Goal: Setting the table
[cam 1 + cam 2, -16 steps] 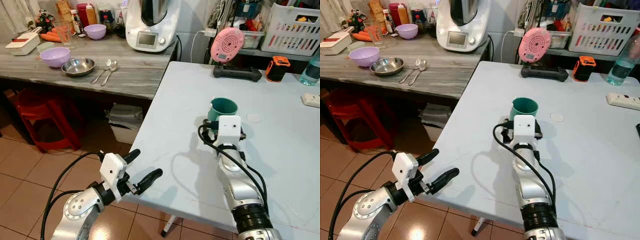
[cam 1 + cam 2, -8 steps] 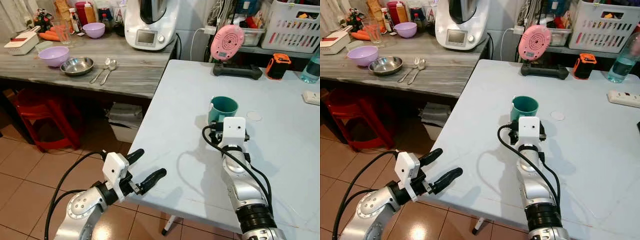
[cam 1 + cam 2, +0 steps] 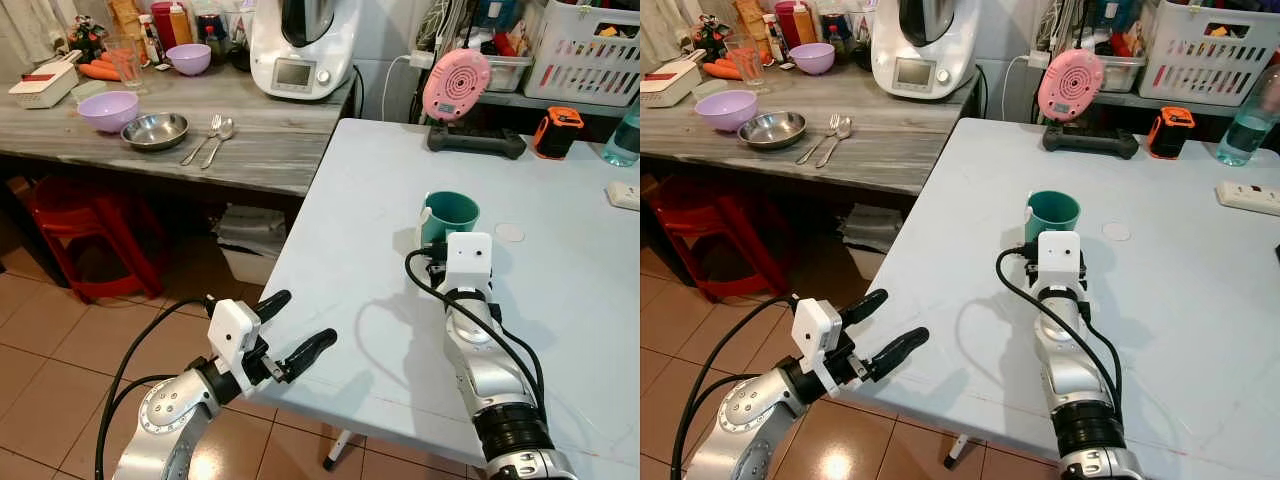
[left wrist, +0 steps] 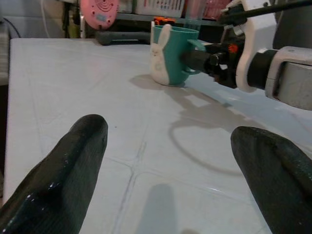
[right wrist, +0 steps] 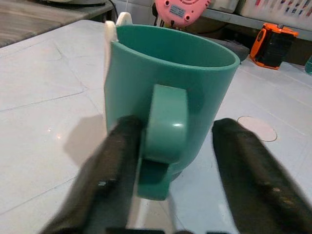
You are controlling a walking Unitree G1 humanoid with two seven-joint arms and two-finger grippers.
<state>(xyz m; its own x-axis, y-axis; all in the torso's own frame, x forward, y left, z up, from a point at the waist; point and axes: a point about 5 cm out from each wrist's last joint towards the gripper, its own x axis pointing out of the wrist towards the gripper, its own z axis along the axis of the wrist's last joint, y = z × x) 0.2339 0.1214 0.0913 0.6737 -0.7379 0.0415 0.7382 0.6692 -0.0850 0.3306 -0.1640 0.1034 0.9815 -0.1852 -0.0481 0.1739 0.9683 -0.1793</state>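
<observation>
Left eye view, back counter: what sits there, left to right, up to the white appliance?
White box → lilac bowl → steel bowl → fork and spoon → white kitchen machine.

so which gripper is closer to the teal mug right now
Right. The right gripper is at the teal mug, its open fingers either side of the handle. The left gripper hovers open over the white table's near-left corner, well short of the mug.
</observation>
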